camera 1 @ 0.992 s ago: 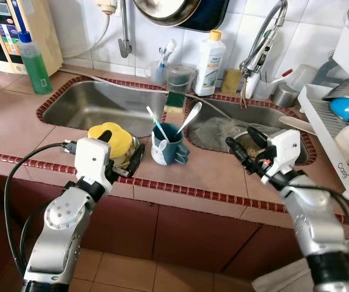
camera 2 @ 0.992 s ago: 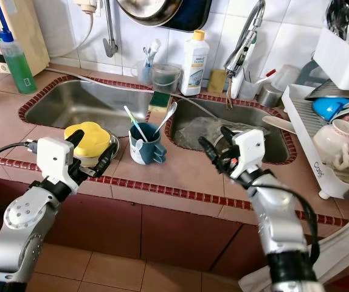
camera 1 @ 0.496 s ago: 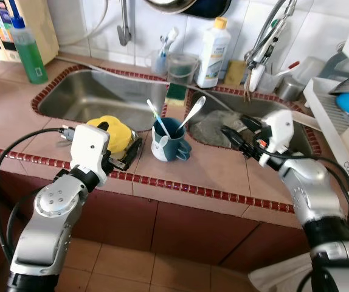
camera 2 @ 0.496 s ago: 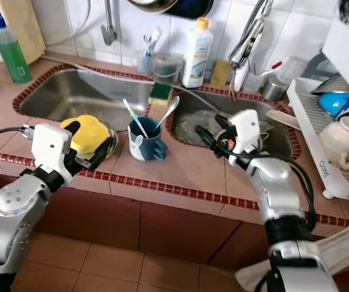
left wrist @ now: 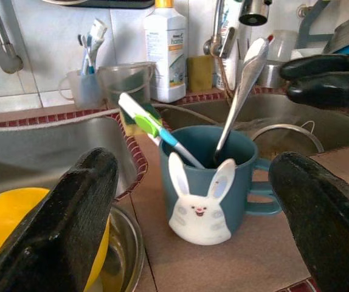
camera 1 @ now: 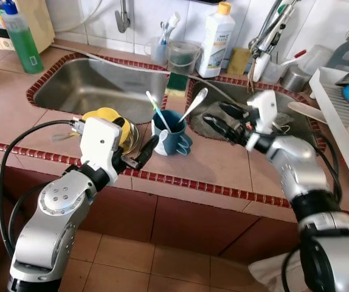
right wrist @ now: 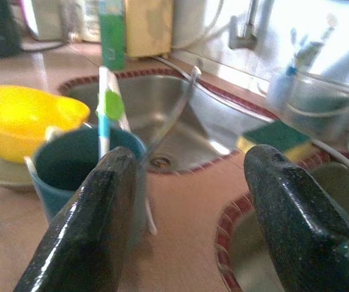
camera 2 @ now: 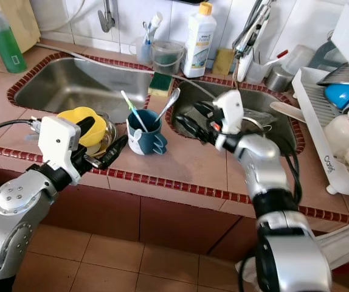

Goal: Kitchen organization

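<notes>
blue bunny mug (camera 1: 169,135) on the counter strip between the two sinks, toothbrush (camera 1: 157,114) and spoon (camera 1: 191,105) standing in it; left gripper (camera 1: 139,153) just left of it, fingers spread; right gripper (camera 1: 218,121) to its right, released, apparently not touching it.

Green soap bottle (camera 1: 21,38) standing at worktop's far left corner. White detergent bottle (camera 1: 216,31) with yellow cap sitting against tiled wall, clear plastic tub (camera 1: 182,57) just beside it. Cup with toothbrushes (camera 1: 161,50) resting near tub. Tap (camera 1: 270,33) hanging over right sink basin (camera 1: 296,100). Dish rack (camera 2: 329,131) sitting at far right, holding white cup (camera 2: 346,135) and blue bowl (camera 2: 345,96).
</notes>
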Available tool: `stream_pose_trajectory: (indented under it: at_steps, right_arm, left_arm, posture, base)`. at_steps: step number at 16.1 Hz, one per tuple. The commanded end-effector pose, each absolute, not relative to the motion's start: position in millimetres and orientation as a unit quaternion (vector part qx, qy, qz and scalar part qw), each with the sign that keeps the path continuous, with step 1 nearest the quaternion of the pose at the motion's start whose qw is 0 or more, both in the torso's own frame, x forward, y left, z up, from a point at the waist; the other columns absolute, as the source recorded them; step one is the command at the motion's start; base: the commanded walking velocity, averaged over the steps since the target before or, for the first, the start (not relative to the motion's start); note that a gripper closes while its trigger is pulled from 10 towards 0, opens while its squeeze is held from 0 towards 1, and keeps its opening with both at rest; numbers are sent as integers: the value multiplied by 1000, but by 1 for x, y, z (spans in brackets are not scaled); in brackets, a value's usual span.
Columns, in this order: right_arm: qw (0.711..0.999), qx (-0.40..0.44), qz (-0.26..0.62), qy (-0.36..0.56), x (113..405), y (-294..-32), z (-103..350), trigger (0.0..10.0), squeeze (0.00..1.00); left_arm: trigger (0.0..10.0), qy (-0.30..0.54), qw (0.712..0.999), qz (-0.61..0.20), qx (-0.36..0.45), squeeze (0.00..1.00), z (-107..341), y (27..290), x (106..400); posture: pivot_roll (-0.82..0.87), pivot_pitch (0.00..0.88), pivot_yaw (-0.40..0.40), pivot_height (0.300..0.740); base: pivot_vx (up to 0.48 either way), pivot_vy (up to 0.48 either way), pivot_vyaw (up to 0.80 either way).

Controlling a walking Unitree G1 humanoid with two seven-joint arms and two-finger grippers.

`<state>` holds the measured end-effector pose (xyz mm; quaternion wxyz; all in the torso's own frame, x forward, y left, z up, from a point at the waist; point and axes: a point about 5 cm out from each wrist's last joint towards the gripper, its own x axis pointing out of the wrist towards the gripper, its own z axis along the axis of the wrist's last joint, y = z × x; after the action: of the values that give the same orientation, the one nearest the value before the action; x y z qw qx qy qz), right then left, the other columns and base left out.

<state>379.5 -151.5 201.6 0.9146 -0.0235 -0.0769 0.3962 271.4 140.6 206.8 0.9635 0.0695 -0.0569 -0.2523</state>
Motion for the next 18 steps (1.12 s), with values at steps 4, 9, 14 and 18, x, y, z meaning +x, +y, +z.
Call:
stream_pose_trajectory:
  at_steps: [4, 9, 14, 18]
  right_arm:
    - [913, 32, 398, -90, 388, -149, 214, 10000, 0]
    - [900, 89, 417, -87, 393, -137, 220, 10000, 0]
    - [893, 121, 430, -54, 395, -127, 211, 10000, 0]
    - [892, 137, 428, -39, 395, -126, 205, 10000, 0]
  left_arm:
    - [10000, -57, 961, -264, 64, 0, 211, 132, 264]
    - [10000, -50, 962, -260, 58, 0, 213, 131, 258]
    - [10000, -43, 962, -263, 60, 0, 213, 128, 253]
    - [10000, -47, 960, -270, 56, 0, 216, 124, 249]
  posture:
    - [96, 143, -94, 740]
    - [117, 158, -99, 740]
    - [125, 170, -105, 740]
    - [136, 175, -110, 740]
  base:
    - [0, 0, 0]
    - [0, 0, 0]
    - [0, 0, 0]
    - [0, 0, 0]
